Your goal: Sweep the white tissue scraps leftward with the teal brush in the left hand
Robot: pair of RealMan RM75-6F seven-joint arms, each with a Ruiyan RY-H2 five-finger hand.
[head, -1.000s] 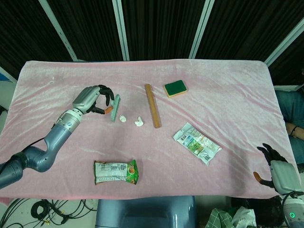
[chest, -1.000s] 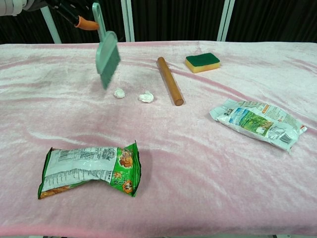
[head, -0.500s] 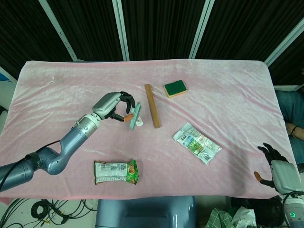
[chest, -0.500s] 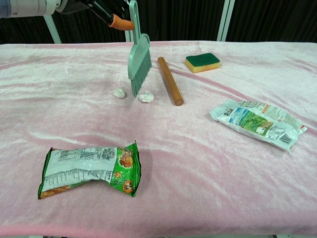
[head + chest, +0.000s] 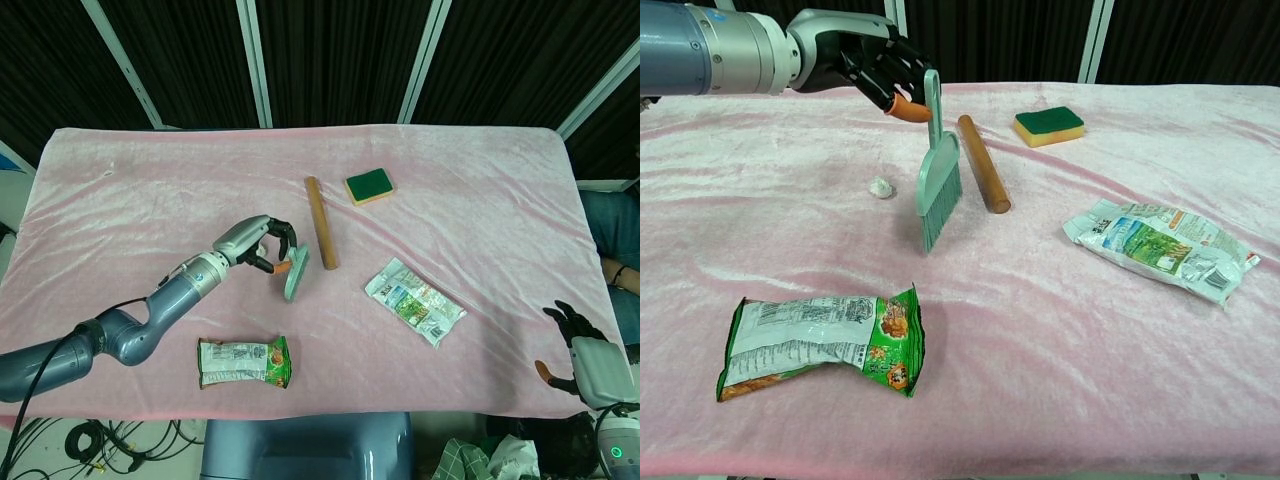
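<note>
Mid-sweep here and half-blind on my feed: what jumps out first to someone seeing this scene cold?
The left hand holding the teal brush upright at mid-table draws the eye, bristles down on the pink cloth just left of the wooden rod. One white tissue scrap lies left of the brush. A green snack bag lies near the front edge, and the right hand hangs idle off the table's corner.

The counter [image 5: 480, 180] is draped in pink velvet cloth. Behind it, black curtains [image 5: 330, 50] are framed by pale slanted struts [image 5: 252, 60].
</note>
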